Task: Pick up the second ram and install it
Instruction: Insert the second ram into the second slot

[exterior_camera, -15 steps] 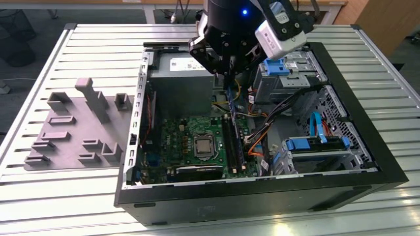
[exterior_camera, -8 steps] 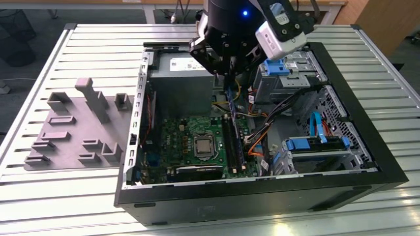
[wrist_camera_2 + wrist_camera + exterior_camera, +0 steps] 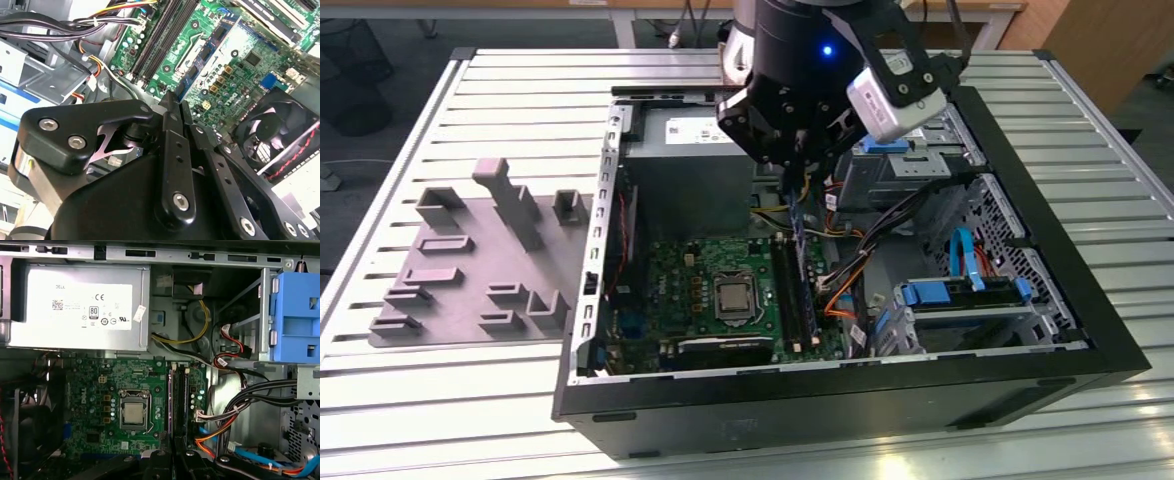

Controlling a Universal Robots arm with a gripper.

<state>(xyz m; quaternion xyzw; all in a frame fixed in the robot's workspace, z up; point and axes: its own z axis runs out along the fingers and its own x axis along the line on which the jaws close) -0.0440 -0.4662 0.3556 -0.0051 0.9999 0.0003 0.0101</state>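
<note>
My gripper (image 3: 797, 205) hangs inside the open computer case (image 3: 854, 405), just above the green motherboard (image 3: 720, 300). In the second wrist view the gripper (image 3: 173, 102) is shut on the second ram (image 3: 214, 49), a thin blue-green board seen almost edge-on and running away from the fingertips over the motherboard. The long black memory slots (image 3: 156, 40) lie parallel to it, a little to one side. In the first wrist view the gripper (image 3: 173, 458) lines up with the memory slots (image 3: 179, 405) beside the processor socket (image 3: 134, 412).
Bundles of black, orange and yellow cables (image 3: 235, 410) run close beside the slots. A grey power supply (image 3: 75, 305) and blue drive brackets (image 3: 297, 315) fill the case's far end. A black fan (image 3: 280, 135) sits past the motherboard. A grey fixture tray (image 3: 480, 260) lies at the exterior view's left.
</note>
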